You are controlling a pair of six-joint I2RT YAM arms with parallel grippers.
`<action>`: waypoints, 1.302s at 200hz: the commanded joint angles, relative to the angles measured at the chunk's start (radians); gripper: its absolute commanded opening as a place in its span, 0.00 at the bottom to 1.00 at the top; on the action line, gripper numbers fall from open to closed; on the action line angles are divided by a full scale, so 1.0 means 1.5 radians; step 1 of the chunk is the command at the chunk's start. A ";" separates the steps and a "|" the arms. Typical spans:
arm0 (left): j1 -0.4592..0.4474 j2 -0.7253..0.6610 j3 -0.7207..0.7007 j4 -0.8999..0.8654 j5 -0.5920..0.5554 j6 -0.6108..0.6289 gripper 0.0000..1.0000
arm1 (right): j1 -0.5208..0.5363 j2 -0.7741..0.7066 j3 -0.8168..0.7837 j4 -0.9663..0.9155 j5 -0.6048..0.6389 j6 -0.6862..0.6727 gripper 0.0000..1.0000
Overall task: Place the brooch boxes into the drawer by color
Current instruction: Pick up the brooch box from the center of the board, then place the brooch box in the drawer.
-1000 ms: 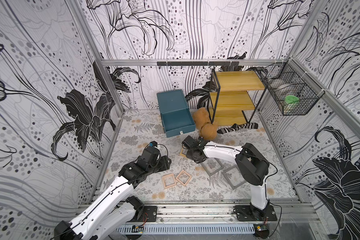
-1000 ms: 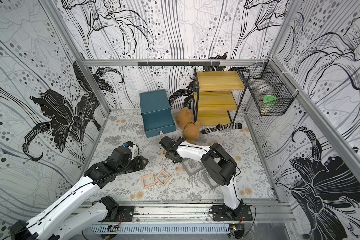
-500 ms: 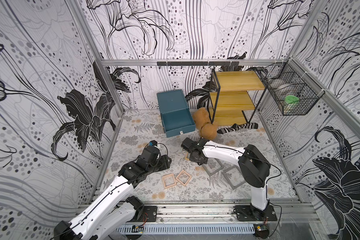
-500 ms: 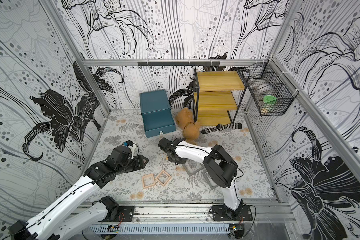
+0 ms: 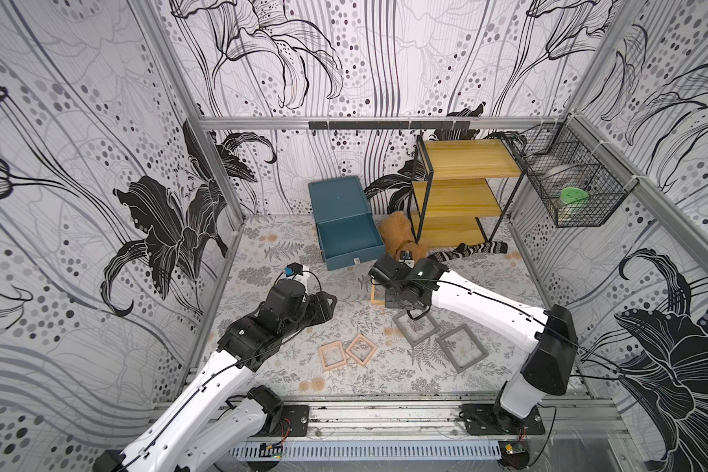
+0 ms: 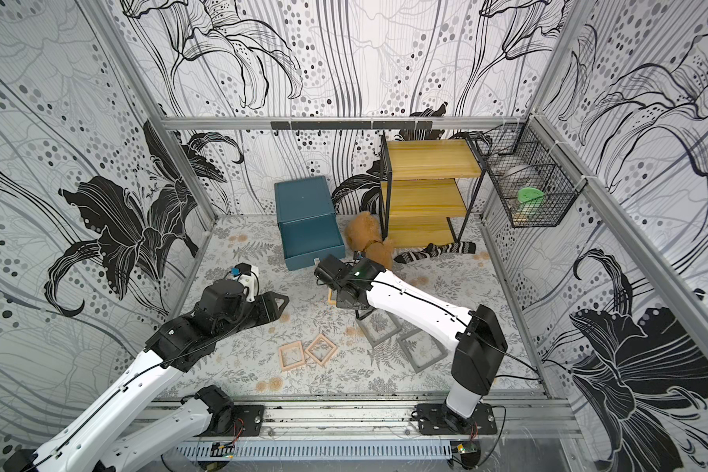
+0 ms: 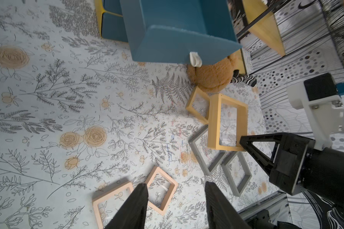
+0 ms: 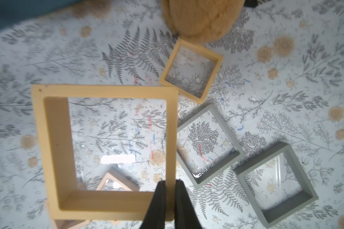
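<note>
- Counting boxes, you have none in the drawer; its pulled-out top tray looks empty.
- Your right end effector pinches one yellow brooch box by its rim, clear of the table.
- Lying on the table: second yellow box beside the teddy, grey pair, pink pair.
- Your left end effector hangs partly open, empty.
- Since a second ago, your right wrist has neared the drawer; both end effectors have risen.

1. Left arm is stretched low and forward; left gripper is held with jaws apart.
2. Right arm is extended inward, wrist angled down; right gripper is pinched on the yellow-tan brooch box rim.
</note>
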 commanded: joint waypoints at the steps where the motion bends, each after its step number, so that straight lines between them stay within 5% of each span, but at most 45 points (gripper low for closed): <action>1: -0.003 -0.006 0.035 -0.010 -0.031 0.012 0.51 | 0.003 -0.014 0.089 -0.053 0.038 -0.084 0.00; 106: -0.001 0.015 0.133 -0.016 -0.122 -0.006 0.51 | -0.030 0.260 0.623 -0.154 0.084 -0.234 0.00; 171: -0.001 0.013 0.170 -0.031 -0.166 -0.002 0.51 | -0.076 0.271 0.543 0.025 0.045 -0.326 0.00; 260: -0.002 0.012 0.173 -0.044 -0.163 -0.010 0.52 | -0.118 0.407 0.626 0.064 -0.028 -0.368 0.00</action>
